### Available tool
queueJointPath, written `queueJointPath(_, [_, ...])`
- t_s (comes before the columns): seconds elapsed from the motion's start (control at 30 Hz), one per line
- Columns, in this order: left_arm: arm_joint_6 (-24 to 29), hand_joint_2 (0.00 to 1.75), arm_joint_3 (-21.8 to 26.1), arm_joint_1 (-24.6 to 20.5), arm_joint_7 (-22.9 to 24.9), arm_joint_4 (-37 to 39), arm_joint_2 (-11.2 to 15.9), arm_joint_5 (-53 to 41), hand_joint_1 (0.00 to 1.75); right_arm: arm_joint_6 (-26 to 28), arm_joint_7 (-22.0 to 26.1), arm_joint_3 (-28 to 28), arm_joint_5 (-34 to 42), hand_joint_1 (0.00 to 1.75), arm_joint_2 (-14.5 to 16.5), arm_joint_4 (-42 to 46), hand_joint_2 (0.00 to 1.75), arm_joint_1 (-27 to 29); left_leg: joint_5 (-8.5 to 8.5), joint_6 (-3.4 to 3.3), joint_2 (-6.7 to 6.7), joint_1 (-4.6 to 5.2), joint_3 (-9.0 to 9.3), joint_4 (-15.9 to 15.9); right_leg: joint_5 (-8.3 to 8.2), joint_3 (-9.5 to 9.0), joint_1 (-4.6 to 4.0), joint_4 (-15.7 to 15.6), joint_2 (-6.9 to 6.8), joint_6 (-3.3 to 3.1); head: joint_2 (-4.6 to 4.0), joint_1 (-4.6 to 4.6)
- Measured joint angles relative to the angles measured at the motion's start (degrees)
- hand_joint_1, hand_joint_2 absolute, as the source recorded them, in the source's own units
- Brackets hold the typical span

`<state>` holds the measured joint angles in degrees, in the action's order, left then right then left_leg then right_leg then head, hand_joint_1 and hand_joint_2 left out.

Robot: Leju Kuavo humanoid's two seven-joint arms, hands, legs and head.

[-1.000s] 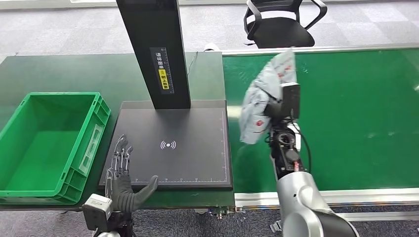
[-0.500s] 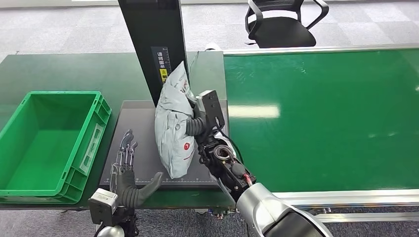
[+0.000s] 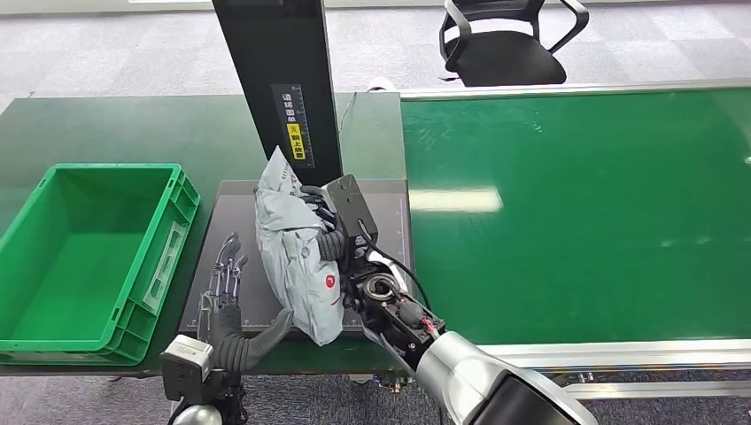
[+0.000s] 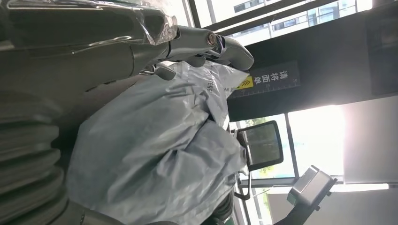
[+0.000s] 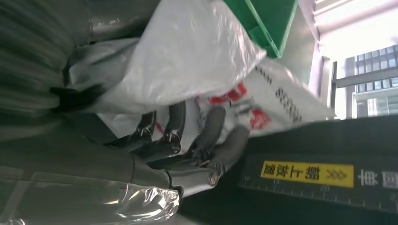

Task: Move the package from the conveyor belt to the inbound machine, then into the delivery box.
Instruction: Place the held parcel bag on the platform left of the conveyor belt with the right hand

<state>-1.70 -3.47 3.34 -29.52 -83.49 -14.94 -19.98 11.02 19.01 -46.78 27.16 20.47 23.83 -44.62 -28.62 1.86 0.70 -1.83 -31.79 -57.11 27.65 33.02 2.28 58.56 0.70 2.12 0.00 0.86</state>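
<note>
A crumpled grey plastic package with red marks lies on the black scanning plate of the inbound machine, in front of its dark upright column. My right hand is letting go of the package from the belt side; the fingers are opening around its grey film. My left hand stands at the plate's near left edge, fingers spread, holding nothing, just beside the package. The green delivery box sits left of the plate.
The green conveyor belt runs along the right, with a metal rail at its near edge. A black office chair stands beyond the belt. A dark green table carries the box and machine.
My right hand has carried the package leftward off the belt and lowered it onto the scanning plate. The left hand has hardly moved.
</note>
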Motion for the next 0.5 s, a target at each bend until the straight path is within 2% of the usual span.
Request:
queueJointPath(0.17, [0.3,1.75,0.0,0.4,0.4,-0.3,0.0,0.0,0.00,-0.5,5.0,6.1,-4.2,0.00,-1.3,-0.1,1.75,0.3,0.00,0.00,0.00,0.00,0.01,0.0,0.00,-0.01,0.00,0.0,0.00,0.00,0.00,0.01])
queueJointPath(0.27, [0.8,1.75,0.1,1.4,0.5,-1.1,0.0,0.0,0.00,-0.2,10.8,12.4,-8.4,0.00,-2.1,2.7,1.75,2.7,-0.01,0.00,0.00,0.00,-0.01,0.0,0.00,0.00,0.00,0.0,0.00,0.00,0.00,0.01])
queueJointPath(0.4, [1.2,1.75,0.2,2.7,0.6,-2.3,0.0,0.0,0.00,-2.2,18.4,21.4,-10.6,0.00,-2.4,11.2,1.75,9.1,-0.02,0.00,-0.03,0.00,-0.05,0.0,0.02,0.02,0.00,0.0,-0.03,0.00,0.00,0.01])
queueJointPath(0.5, [1.5,1.75,0.3,3.7,0.5,-3.1,-0.1,-0.3,0.00,-5.2,20.6,28.3,-10.7,0.00,-2.1,21.8,1.75,17.0,-0.04,0.01,-0.16,0.00,-0.11,0.0,0.06,0.04,0.00,0.0,-0.16,0.00,0.00,0.01])
